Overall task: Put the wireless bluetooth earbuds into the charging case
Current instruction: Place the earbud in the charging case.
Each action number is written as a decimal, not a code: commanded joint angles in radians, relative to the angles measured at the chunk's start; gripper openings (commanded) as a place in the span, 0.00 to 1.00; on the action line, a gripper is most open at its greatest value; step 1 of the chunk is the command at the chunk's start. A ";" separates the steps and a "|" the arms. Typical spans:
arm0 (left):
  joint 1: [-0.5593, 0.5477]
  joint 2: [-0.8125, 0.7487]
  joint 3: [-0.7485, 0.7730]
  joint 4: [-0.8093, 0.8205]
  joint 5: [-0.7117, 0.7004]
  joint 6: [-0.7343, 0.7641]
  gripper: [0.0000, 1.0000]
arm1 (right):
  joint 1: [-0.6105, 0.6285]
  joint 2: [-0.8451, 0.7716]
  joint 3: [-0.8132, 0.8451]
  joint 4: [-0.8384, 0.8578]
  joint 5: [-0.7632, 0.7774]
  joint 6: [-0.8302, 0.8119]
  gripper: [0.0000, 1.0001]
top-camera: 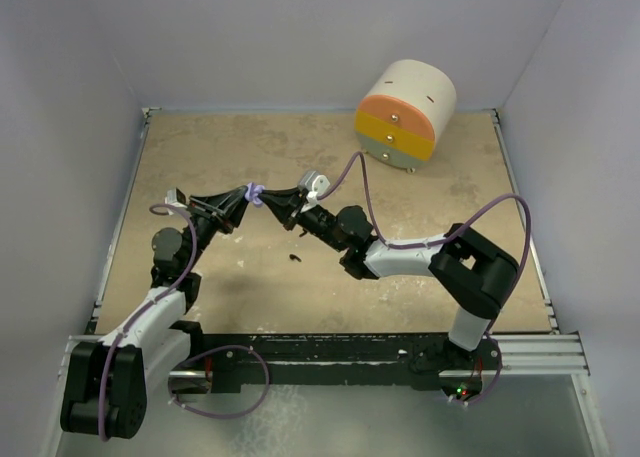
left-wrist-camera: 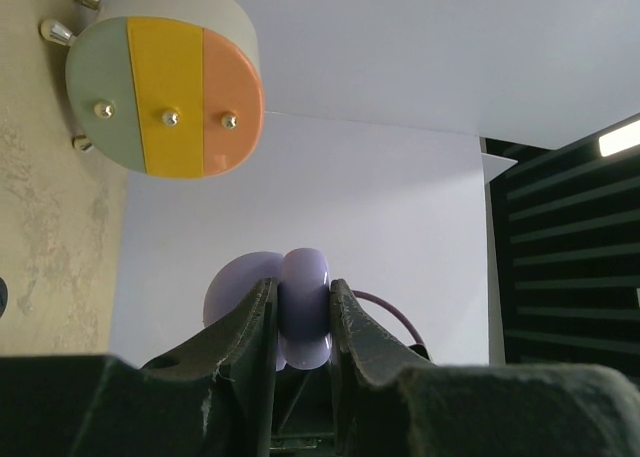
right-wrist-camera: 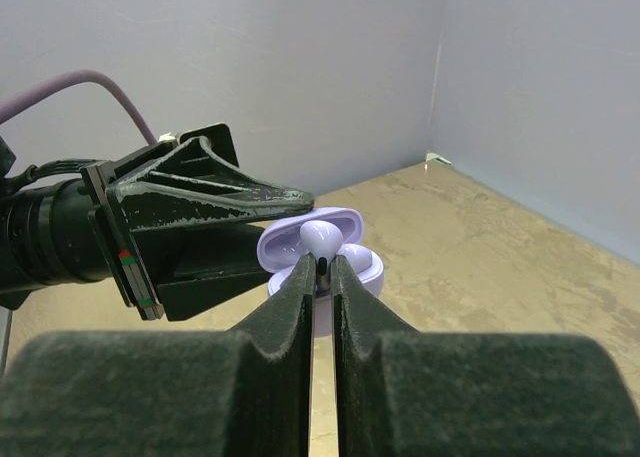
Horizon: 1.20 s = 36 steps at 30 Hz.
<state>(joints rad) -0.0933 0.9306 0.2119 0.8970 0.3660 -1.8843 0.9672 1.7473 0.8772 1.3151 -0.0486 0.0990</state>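
The lavender charging case (right-wrist-camera: 287, 241) is held in the air with its lid open, my left gripper (left-wrist-camera: 303, 289) shut on its body (left-wrist-camera: 303, 312). One lavender earbud (right-wrist-camera: 326, 239) stands at the case's mouth, its dark stem pinched between the tips of my right gripper (right-wrist-camera: 322, 263). A second lavender earbud (right-wrist-camera: 358, 261) lies seated in the case beside it. From above, the two grippers (top-camera: 247, 196) (top-camera: 276, 200) meet tip to tip over the middle of the table, the case (top-camera: 257, 192) between them. A tiny black piece (top-camera: 293, 257) lies on the table below them.
A round drawer unit (top-camera: 405, 114) with green, yellow and orange fronts stands at the back right, also in the left wrist view (left-wrist-camera: 165, 92). White walls close in the tan table (top-camera: 200, 157) on three sides. A black rail (top-camera: 330, 352) runs along the near edge.
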 commanded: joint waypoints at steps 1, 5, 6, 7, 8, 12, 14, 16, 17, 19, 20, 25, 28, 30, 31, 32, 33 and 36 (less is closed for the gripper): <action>0.001 -0.003 0.048 0.114 -0.042 -0.018 0.00 | -0.005 0.009 0.020 -0.023 -0.023 -0.002 0.10; 0.001 0.003 0.052 0.111 -0.042 -0.013 0.00 | -0.005 0.006 0.021 -0.024 -0.026 -0.003 0.11; 0.001 0.003 0.052 0.109 -0.042 -0.012 0.00 | -0.005 0.006 0.020 -0.025 -0.027 -0.002 0.12; 0.001 0.004 0.054 0.109 -0.042 -0.011 0.00 | -0.005 0.005 0.021 -0.025 -0.028 -0.003 0.12; 0.001 0.006 0.055 0.108 -0.043 -0.009 0.00 | -0.005 0.003 0.020 -0.025 -0.028 -0.002 0.12; 0.001 0.009 0.061 0.104 -0.042 -0.005 0.00 | -0.005 -0.006 0.013 -0.022 -0.027 -0.001 0.12; 0.001 0.013 0.063 0.102 -0.044 -0.003 0.00 | -0.005 -0.010 0.011 -0.020 -0.027 -0.001 0.12; 0.001 0.015 0.067 0.102 -0.044 -0.001 0.00 | -0.005 -0.013 0.007 -0.018 -0.027 -0.001 0.12; 0.001 0.017 0.068 0.102 -0.044 0.000 0.00 | -0.005 -0.015 0.007 -0.019 -0.027 0.000 0.12; 0.001 0.020 0.071 0.102 -0.044 0.001 0.00 | -0.005 -0.019 0.004 -0.018 -0.027 -0.001 0.12; 0.001 0.023 0.073 0.103 -0.043 0.001 0.00 | -0.005 -0.021 0.002 -0.017 -0.028 0.001 0.12; 0.001 0.034 0.082 0.105 -0.041 0.004 0.00 | -0.005 -0.034 -0.011 -0.010 -0.025 0.001 0.13; 0.001 0.042 0.084 0.106 -0.042 0.005 0.00 | -0.006 -0.055 -0.026 -0.009 -0.020 0.008 0.12; 0.001 0.046 0.087 0.107 -0.040 0.009 0.00 | -0.006 -0.087 -0.056 0.008 -0.002 0.021 0.12; 0.001 0.048 0.087 0.107 -0.040 0.011 0.00 | -0.005 -0.106 -0.076 0.018 0.011 0.031 0.12; 0.001 0.050 0.087 0.108 -0.041 0.012 0.00 | -0.005 -0.125 -0.096 0.020 0.033 0.038 0.13; 0.001 0.052 0.086 0.108 -0.039 0.015 0.00 | -0.005 -0.140 -0.097 0.002 0.058 0.044 0.13; 0.001 0.057 0.082 0.107 -0.035 0.022 0.00 | -0.005 -0.171 -0.062 -0.131 0.176 0.069 0.18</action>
<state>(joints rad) -0.0925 0.9840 0.2573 0.9298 0.3336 -1.8812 0.9619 1.6482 0.7792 1.2552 -0.0082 0.1284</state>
